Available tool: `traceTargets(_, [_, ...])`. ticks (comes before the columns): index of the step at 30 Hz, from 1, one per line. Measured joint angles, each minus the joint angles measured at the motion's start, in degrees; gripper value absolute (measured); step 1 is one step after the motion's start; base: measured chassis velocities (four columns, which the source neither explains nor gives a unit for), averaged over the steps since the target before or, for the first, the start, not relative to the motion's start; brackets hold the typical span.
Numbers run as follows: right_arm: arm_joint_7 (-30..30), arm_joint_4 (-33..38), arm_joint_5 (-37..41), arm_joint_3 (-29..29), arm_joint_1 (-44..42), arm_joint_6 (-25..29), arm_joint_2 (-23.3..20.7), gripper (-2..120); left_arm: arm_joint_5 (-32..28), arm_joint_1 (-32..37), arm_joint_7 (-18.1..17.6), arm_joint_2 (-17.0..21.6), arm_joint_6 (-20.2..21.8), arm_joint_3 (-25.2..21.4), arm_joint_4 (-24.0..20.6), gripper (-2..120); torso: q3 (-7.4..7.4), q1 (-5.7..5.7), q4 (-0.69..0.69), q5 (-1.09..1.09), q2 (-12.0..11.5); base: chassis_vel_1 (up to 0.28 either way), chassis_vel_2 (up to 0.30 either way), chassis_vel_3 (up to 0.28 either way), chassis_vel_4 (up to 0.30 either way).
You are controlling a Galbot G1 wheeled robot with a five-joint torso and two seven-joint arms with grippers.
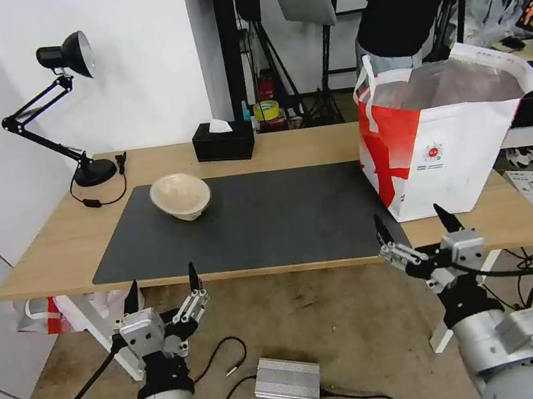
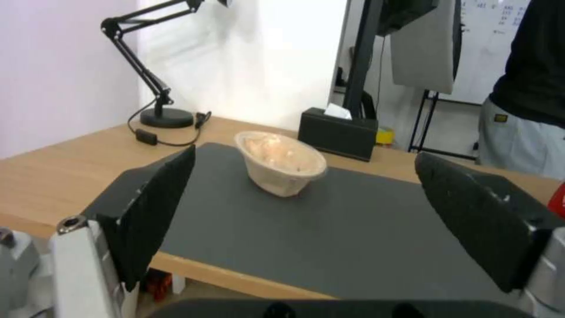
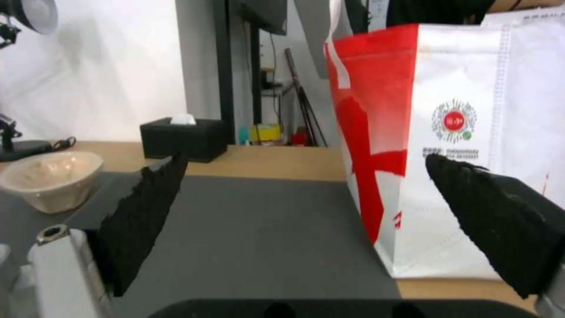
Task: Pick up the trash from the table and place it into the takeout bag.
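Paper-pulp bowl [image 1: 181, 197] sits tilted on mat [image 1: 270, 219], far from takeout bag [image 1: 448, 150] at table's [image 1: 39, 255] right end. Left gripper [image 1: 161, 290] and right gripper [image 1: 412, 223] spread empty, short of the edge. Pre-reach; likely next: left reaches for bowl rim.

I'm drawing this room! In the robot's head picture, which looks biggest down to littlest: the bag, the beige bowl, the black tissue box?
1. The takeout bag, easily the biggest.
2 and 3. The beige bowl and the black tissue box look nearly the same; the box sits farther back, so I won't rank them.
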Motion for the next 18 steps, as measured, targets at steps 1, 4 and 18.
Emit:
traceTargets(1, [0.12,0.00,-0.27,-0.31,-0.43,0.00,0.26,100,0.00,0.02,-0.03,0.12,0.01,-0.10,-0.15,100,0.00,0.00,0.00,0.00,0.00,0.000,0.000,0.000,0.000])
traceTargets(4, [0.35,0.00,-1.22,-0.81,-1.19,-0.01,0.81,100,0.00,0.16,-0.09,0.17,0.02,-0.18,-0.30,100,0.00,0.00,0.00,0.00,0.00,0.000,0.000,0.000,0.000])
traceTargets(18, [1.65,-0.20,-5.36,-2.24,-5.13,0.13,4.13,100,0.11,0.35,-0.29,0.19,0.20,-0.06,-0.58,100,0.00,0.00,0.00,0.00,0.00,0.000,0.000,0.000,0.000])
